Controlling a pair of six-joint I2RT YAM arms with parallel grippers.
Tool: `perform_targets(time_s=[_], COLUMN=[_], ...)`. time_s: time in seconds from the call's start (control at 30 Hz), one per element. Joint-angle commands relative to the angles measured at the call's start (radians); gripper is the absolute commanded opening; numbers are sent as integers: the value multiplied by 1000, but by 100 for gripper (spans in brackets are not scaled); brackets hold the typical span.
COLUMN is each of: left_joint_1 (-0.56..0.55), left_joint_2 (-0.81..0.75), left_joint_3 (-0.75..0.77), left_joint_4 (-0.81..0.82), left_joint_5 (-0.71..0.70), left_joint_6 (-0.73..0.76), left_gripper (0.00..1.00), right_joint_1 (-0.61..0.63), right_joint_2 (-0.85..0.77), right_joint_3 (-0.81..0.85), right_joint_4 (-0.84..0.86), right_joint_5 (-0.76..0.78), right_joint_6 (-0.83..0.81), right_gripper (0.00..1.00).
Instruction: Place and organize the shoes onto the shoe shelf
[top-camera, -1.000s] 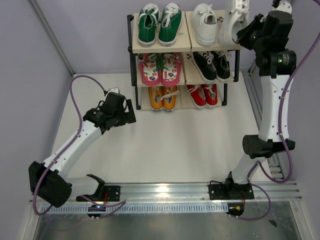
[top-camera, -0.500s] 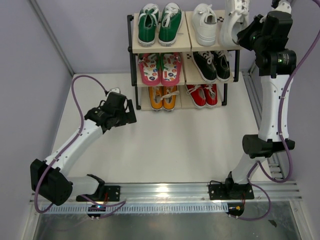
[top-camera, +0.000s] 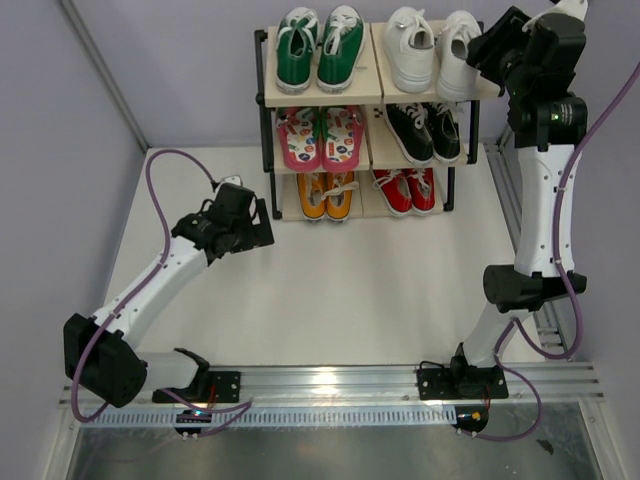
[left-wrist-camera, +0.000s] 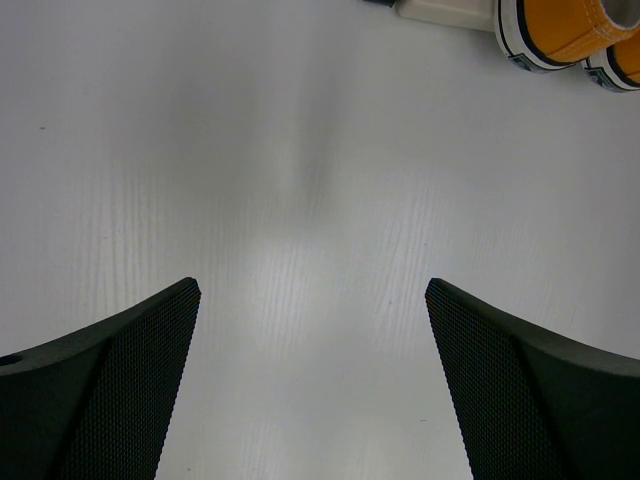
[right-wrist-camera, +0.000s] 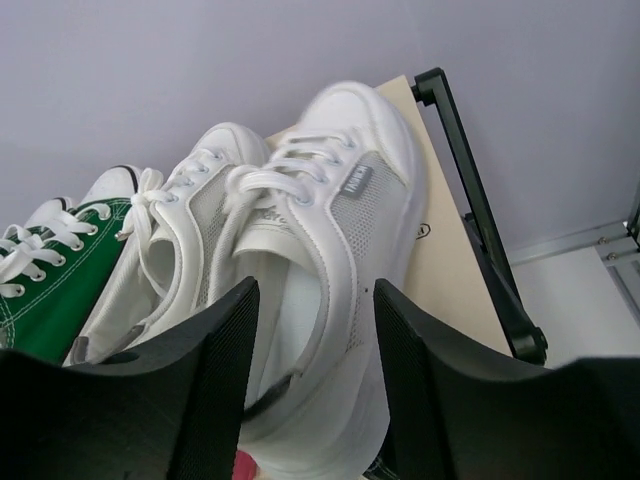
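Right claw (right-wrist-camera: 315, 300) parted; two white sneakers (top-camera: 410, 50), two green sneakers (top-camera: 297, 50) atop shelf (top-camera: 320, 96).

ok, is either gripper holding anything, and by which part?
Left gripper: nothing, jaws wide. Right gripper: jaws apart astride the heel of the white sneaker, which sits flat on the top board of the shoe shelf; apparently not held.

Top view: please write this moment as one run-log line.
right gripper: open, at heel of white sneaker | white sneaker: flat on shoe shelf top tier, beside other white sneaker | left gripper: open over table, empty
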Motion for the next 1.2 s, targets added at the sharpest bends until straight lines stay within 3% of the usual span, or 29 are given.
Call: perform_targets(time_s=[0.0, 0.17, 0.37, 0.97, 1.17], left_joint_1=[1, 1, 1, 1, 1], left_joint_2=[5, 4, -4, -3, -1], left_joint_3=[42, 43, 48, 40, 48], left_joint_4=[32, 30, 26, 33, 26], left_joint_5=[-9, -12, -18, -6, -21], left_joint_6=[5, 8, 18, 5, 5], left_gripper=[98, 98, 98, 98, 98], right_joint_1=[3, 4, 3, 26, 27], right_joint_2=[3, -2, -34, -73, -48], right_joint_3=[10, -3, -6, -146, -145], right_joint_4=[15, 59, 81, 59, 79], right_joint_5=[-32, -101, -147, -105, -105], right_joint_6=[-15, -33, -99, -289, -314], right_gripper=[55, 78, 99, 100, 80])
